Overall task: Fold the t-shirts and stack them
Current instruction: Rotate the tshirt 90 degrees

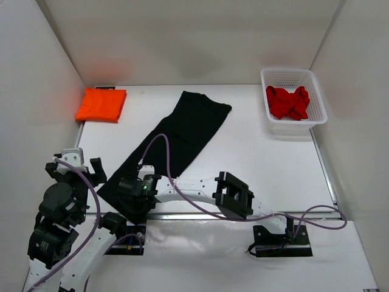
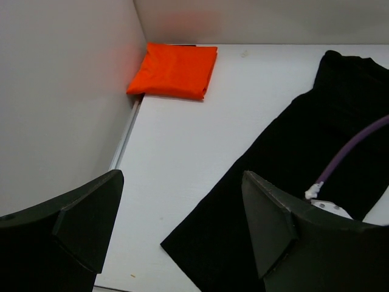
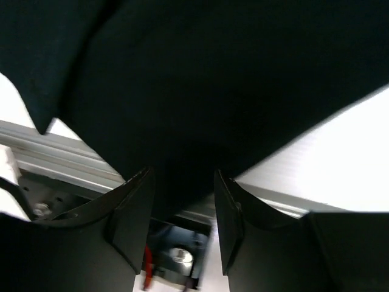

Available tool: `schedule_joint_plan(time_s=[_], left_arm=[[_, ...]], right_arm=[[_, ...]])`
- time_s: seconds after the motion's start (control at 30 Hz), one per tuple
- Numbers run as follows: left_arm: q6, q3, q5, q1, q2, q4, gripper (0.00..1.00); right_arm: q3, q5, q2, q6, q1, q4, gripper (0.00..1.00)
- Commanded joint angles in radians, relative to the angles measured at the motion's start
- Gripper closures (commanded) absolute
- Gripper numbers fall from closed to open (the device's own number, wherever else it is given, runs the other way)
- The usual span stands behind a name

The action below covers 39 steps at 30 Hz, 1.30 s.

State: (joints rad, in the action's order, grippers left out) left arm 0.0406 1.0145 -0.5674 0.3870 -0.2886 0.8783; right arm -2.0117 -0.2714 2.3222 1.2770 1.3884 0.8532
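the black t-shirt (image 1: 182, 131) lies as a long diagonal strip, its near end between the right gripper's (image 3: 182, 225) half-parted fingers; whether they pinch it yet cannot be told. the left gripper (image 2: 182, 207) hangs wide open alongside. the right one should catch every layer of the hem before lifting.

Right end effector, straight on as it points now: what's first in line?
The black t-shirt: its cloth sits just ahead of the right end effector, apparently almost touching.
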Motion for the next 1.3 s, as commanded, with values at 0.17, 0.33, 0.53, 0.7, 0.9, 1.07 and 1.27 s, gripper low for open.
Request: schedule_joint_plan(time_s=[0.17,0.33,0.53,0.7,0.9,1.07,1.27], left_arm=[[0.045,-0.014,-0.072,0.118,0.025,-0.024,0.1],[0.064,-0.019,-0.11,0.147,0.034,-0.032,0.1],[0.054,-0.028,-0.109,0.153,0.043,-0.024,0.1],[0.076,-0.04,-0.14,0.158,0.045,-0.033,0.11],[0.076,-0.05,-0.147,0.159,0.048,-0.039,0.11],[0.091,-0.047,-0.157,0.156,0.046,-0.038,0.11],[0.091,-0.05,-0.16,0.148,0.054,-0.03,0.11]], right_arm=[[-0.243,0.04,0.16,0.156,-0.003,0.265,0.53],[-0.309,0.043,0.178,0.188,-0.005,0.398,0.45],[-0.275,0.084,0.183,0.177,-0.017,0.366,0.44],[-0.233,0.124,0.19,0.174,-0.026,0.323,0.54],[-0.138,0.129,0.152,0.177,-0.052,0.25,0.73],[0.04,0.156,0.068,0.185,-0.074,0.112,0.78],[0.223,0.19,-0.037,0.237,-0.065,-0.101,0.55]])
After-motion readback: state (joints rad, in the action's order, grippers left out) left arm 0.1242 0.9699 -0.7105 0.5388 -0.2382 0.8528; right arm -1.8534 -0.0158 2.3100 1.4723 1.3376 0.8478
